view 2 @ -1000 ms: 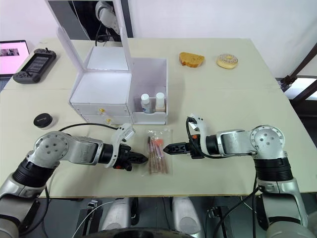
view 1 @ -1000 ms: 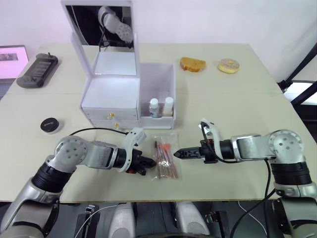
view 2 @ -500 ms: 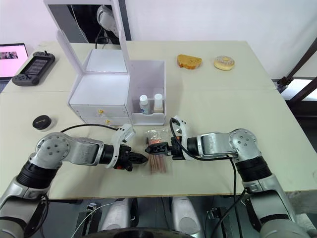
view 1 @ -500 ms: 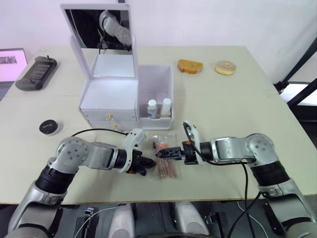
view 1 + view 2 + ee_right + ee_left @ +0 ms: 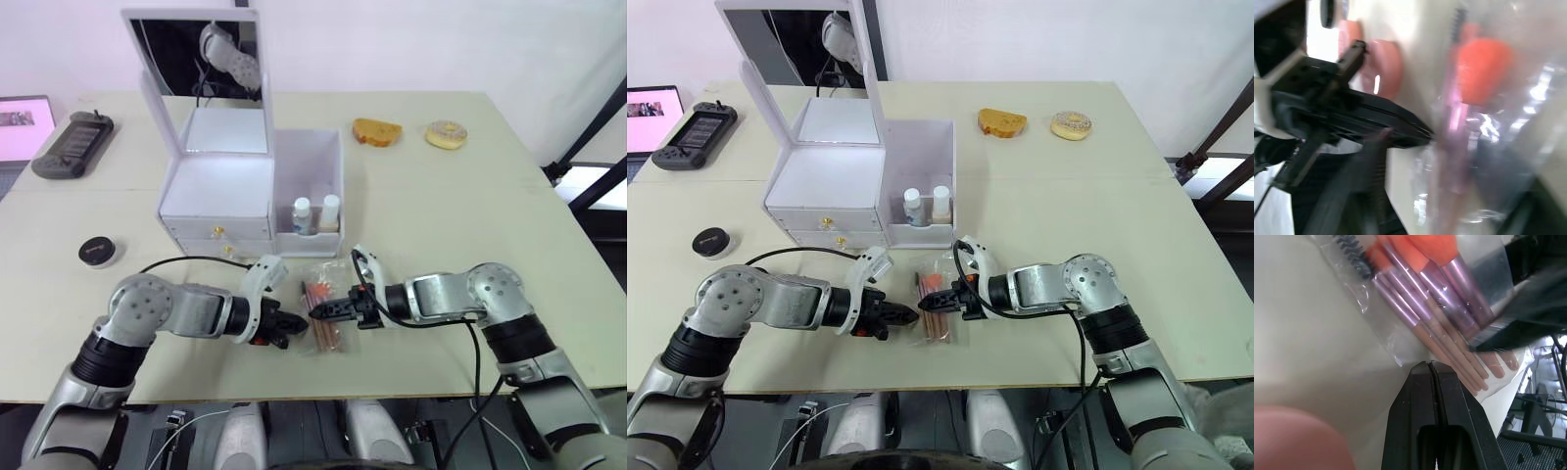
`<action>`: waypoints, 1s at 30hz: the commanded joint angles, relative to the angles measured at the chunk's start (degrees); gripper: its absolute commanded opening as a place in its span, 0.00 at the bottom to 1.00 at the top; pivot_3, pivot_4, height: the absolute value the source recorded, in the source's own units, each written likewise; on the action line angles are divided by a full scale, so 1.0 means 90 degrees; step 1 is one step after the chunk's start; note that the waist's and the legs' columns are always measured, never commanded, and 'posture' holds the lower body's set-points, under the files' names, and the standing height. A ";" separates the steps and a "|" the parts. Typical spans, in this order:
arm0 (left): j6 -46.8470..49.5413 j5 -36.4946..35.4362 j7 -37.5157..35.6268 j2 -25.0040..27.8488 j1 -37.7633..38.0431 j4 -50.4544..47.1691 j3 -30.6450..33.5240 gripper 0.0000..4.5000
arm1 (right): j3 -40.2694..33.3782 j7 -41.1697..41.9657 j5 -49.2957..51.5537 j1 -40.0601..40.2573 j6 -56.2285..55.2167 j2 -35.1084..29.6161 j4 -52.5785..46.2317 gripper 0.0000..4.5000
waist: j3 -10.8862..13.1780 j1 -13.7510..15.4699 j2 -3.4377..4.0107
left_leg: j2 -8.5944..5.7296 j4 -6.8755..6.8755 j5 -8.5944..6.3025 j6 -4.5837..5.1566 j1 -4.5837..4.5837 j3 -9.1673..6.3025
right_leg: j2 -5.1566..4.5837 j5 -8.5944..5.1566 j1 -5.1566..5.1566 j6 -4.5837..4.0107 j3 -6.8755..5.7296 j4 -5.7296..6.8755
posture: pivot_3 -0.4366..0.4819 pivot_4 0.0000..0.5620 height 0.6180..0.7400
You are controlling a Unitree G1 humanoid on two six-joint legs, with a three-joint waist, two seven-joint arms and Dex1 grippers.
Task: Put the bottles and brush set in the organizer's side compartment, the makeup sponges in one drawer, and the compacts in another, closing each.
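Head views: brush set point(image 5: 326, 313) in clear bag flat on table point(image 5: 460, 206), near front edge, at 6 o'clock from organizer point(image 5: 257, 186). Two bottles point(image 5: 315, 213) upright in organizer's side compartment. Left gripper point(image 5: 292, 324) at bag's 9 o'clock edge; right gripper point(image 5: 317, 312) over bag from 3 o'clock. Compact point(image 5: 98, 251) at 9 o'clock, well apart.

Left wrist view: left gripper point(image 5: 1430, 369) fingers pressed together, tips touching bag edge.

Right wrist view: brush set point(image 5: 1469, 88) close; right gripper's grip: cannot tell.
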 commanded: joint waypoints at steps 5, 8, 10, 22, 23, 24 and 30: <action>-0.0009 0.0161 -0.0267 0.0055 0.0093 -0.0279 0.0248 0.00 | -0.0342 0.0373 -0.0113 0.0336 0.0248 -0.0136 -0.0310 0.00 | -0.0002 0.0022 -0.0003 | -0.0001 0.0002 0.0000 0.0000 -0.0002 -0.0001 | 0.0000 0.0000 0.0001 -0.0001 -0.0001 -0.0002 | 0.48 0.27 1.00; -0.0156 -0.0001 -0.0940 0.0252 0.0088 -0.0771 0.0517 0.00 | -0.0613 0.0656 -0.0072 0.0509 0.0298 -0.0526 -0.0889 0.00 | 0.0003 0.0057 -0.0001 | -0.0001 0.0001 0.0000 0.0000 -0.0015 -0.0001 | -0.0003 -0.0001 -0.0005 -0.0001 -0.0001 -0.0011 | 0.48 0.27 1.00; -0.0342 0.0110 -0.1540 0.0493 0.0109 -0.1229 0.0743 0.00 | -0.0891 0.0868 0.0069 0.0562 0.0179 -0.0829 -0.1304 0.00 | 0.0006 0.0092 -0.0003 | -0.0004 0.0002 0.0000 0.0000 -0.0033 0.0001 | -0.0008 0.0000 -0.0021 0.0000 -0.0002 -0.0013 | 0.48 0.27 1.00; -0.3548 0.2143 -0.4618 0.0929 0.1598 -0.3039 0.2655 0.00 | -0.2379 0.4620 -0.2454 -0.0373 -0.2143 -0.1709 -0.3023 0.00 | 0.0016 0.0150 0.0005 | -0.0004 -0.0002 -0.0001 -0.0002 -0.0025 0.0011 | -0.0014 -0.0002 -0.0021 -0.0005 -0.0001 -0.0026 | 0.48 0.27 1.00; -0.3568 0.2144 -0.4740 0.1028 0.1698 -0.2974 0.2769 0.00 | -0.2289 0.4828 -0.2695 -0.0650 -0.2252 -0.1703 -0.2803 0.00 | 0.0016 0.0144 0.0005 | -0.0004 0.0000 -0.0001 -0.0002 -0.0025 0.0012 | -0.0015 -0.0002 -0.0021 -0.0006 -0.0001 -0.0026 | 0.48 0.27 1.00; -0.3589 0.2090 -0.4891 0.1119 0.1822 -0.2893 0.2937 0.00 | -0.2098 0.5102 -0.3122 -0.1045 -0.2477 -0.1667 -0.2502 0.00 | 0.0016 0.0146 0.0005 | -0.0004 0.0002 -0.0001 -0.0002 -0.0025 0.0014 | -0.0017 0.0000 -0.0021 -0.0008 -0.0001 -0.0027 | 0.48 0.27 1.00; -0.3529 0.1484 -0.4934 0.1278 0.2230 -0.2540 0.3578 0.00 | -0.0942 0.6824 -0.5400 -0.3021 -0.3954 -0.0997 -0.0233 0.00 | 0.0031 0.0086 0.0014 | -0.0004 -0.0005 -0.0001 -0.0001 -0.0025 0.0024 | -0.0024 0.0002 -0.0028 -0.0012 -0.0001 -0.0032 | 0.48 0.27 1.00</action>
